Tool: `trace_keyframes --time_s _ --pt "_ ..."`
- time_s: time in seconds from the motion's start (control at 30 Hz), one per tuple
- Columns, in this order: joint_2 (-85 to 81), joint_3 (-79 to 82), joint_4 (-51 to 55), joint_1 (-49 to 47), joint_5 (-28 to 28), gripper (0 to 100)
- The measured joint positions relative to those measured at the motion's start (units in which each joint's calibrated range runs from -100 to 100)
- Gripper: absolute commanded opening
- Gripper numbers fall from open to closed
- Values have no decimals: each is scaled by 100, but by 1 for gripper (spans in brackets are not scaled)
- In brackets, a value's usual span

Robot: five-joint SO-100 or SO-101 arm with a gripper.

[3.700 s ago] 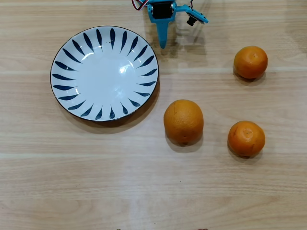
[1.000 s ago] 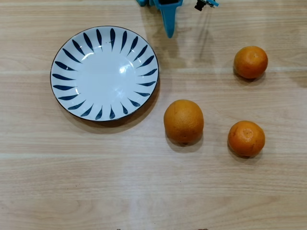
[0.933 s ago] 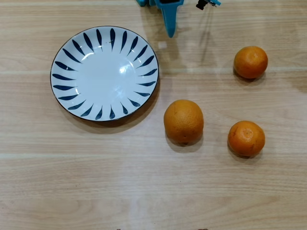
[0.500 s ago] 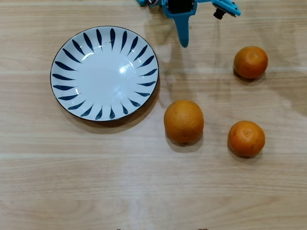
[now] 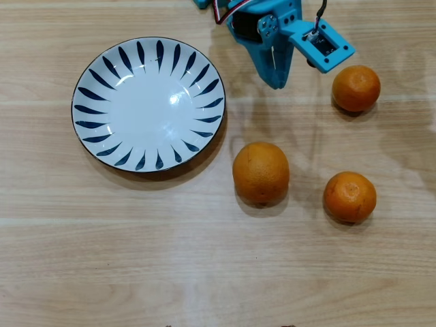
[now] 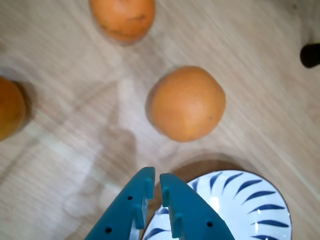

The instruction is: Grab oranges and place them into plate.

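Observation:
Three oranges lie on the wooden table, all outside the plate. The large orange (image 5: pixel 261 173) sits just right of the plate (image 5: pixel 146 105), which holds nothing. One small orange (image 5: pixel 356 88) is at the upper right, the other small orange (image 5: pixel 349 197) at the lower right. My blue gripper (image 5: pixel 276 80) hangs above the table at the top, between the plate and the upper small orange. In the wrist view the gripper (image 6: pixel 156 176) is shut and empty, over the plate's edge (image 6: pixel 240 205), short of the large orange (image 6: pixel 187 103). Small oranges show at the top (image 6: pixel 122 17) and left (image 6: pixel 7 107).
The wrist camera mount (image 5: pixel 320 44) sticks out to the right of the arm, close to the upper small orange. A dark object (image 6: pixel 311 55) sits at the right edge of the wrist view. Bare wood lies below the plate and oranges.

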Motion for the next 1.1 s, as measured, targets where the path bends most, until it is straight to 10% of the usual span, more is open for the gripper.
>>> trace_keyframes --time_s 0.6,1.1 --pt "254 -248 9 -329 -1022 38" --pt "677 -257 -267 -608 -1033 41"
